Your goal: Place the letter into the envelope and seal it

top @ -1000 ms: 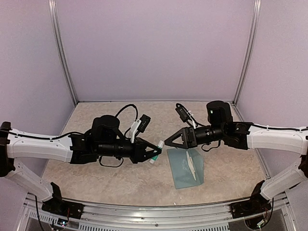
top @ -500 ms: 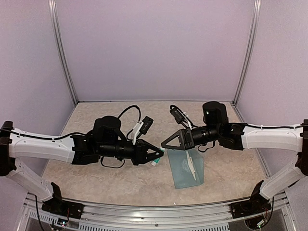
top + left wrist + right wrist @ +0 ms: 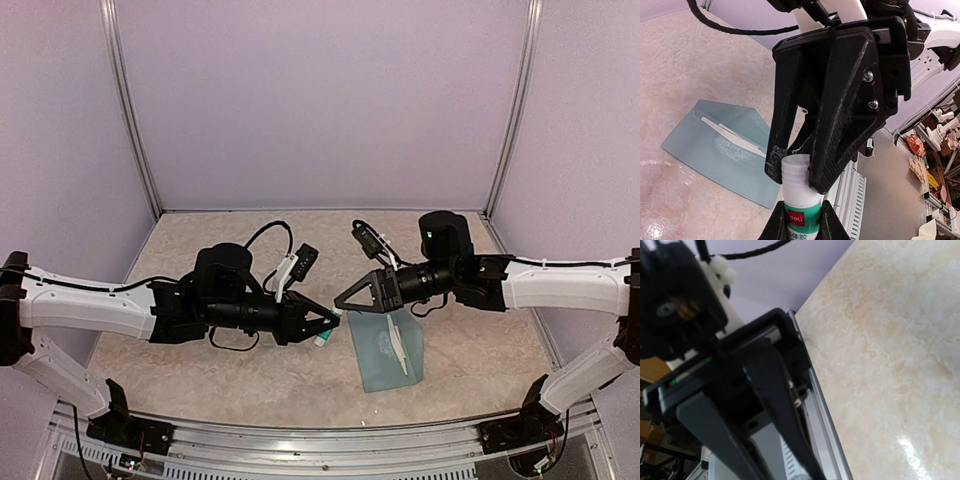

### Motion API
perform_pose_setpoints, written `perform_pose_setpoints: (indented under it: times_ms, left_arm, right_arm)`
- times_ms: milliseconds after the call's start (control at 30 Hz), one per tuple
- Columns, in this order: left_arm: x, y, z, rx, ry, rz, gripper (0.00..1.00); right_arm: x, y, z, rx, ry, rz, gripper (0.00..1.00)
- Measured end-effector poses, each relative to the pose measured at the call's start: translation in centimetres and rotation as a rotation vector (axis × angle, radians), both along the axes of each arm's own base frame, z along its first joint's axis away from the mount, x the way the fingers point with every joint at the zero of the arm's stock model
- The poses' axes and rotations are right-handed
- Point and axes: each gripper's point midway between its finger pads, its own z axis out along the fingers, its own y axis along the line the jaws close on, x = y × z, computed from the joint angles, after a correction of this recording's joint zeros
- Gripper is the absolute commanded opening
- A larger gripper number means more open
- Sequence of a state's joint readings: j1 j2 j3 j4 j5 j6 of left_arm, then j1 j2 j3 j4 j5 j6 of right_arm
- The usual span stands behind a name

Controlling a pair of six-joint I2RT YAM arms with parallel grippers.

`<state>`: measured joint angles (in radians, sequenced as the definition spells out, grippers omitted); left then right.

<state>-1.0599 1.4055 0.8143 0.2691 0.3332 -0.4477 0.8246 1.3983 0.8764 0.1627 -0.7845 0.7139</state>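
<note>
My left gripper [image 3: 322, 326] [image 3: 801, 222] is shut on the green-and-white body of a glue stick [image 3: 801, 200] and holds it in the air over the table's middle. My right gripper [image 3: 338, 305] [image 3: 795, 172] meets it head-on, with its black fingers [image 3: 837, 150] clamped on both sides of the stick's white cap [image 3: 796, 167]. The teal envelope [image 3: 385, 352] [image 3: 710, 150] lies flat below and to the right, its pointed flap open. A thin white edge of the letter [image 3: 400, 345] [image 3: 732, 136] shows at its mouth. The right wrist view shows blurred black gripper parts, the marbled table top and a lilac wall.
The beige marbled table [image 3: 200, 365] [image 3: 890, 340] is enclosed by pale lilac walls with metal corner posts [image 3: 135, 130]. A slotted metal rail [image 3: 320, 445] runs along the near edge. Black cables [image 3: 265, 232] loop above both wrists.
The right gripper has moved left to the glue stick and closed on its cap. The left gripper, still holding the stick, shifted slightly right and down.
</note>
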Motion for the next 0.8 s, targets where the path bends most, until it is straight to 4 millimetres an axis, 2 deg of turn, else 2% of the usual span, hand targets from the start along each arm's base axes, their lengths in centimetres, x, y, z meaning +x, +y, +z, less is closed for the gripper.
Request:
perform_pose_setpoints:
  times_ms: [167, 400, 500, 567, 667, 800]
  left_arm:
    - [0.0, 0.0, 0.0, -0.001, -0.002, 0.000, 0.15]
    - [-0.2, 0.4, -1.2, 0.039, 0.018, -0.001, 0.13]
    - [0.5, 0.9, -1.9, 0.064, 0.027, 0.038, 0.16]
    - [2.0, 1.7, -2.3, 0.083, 0.043, 0.099, 0.16]
    - [5.8, 3.9, -2.7, 0.094, 0.076, 0.237, 0.17]
    - [10.4, 7.3, -2.4, 0.078, 0.109, 0.415, 0.17]
  right_arm:
    - [0.5, -0.4, 0.4, -0.010, -0.016, -0.028, 0.02]
    - [3.1, -2.3, 2.5, 0.013, -0.084, -0.156, 0.04]
    - [3.7, -2.6, 2.6, 0.000, -0.138, -0.194, 0.04]
    - [4.0, -2.7, 2.1, -0.031, -0.179, -0.218, 0.04]
    - [3.8, -2.2, 0.1, -0.109, -0.239, -0.232, 0.04]
    - [3.1, -0.9, -4.2, -0.244, -0.301, -0.218, 0.03]
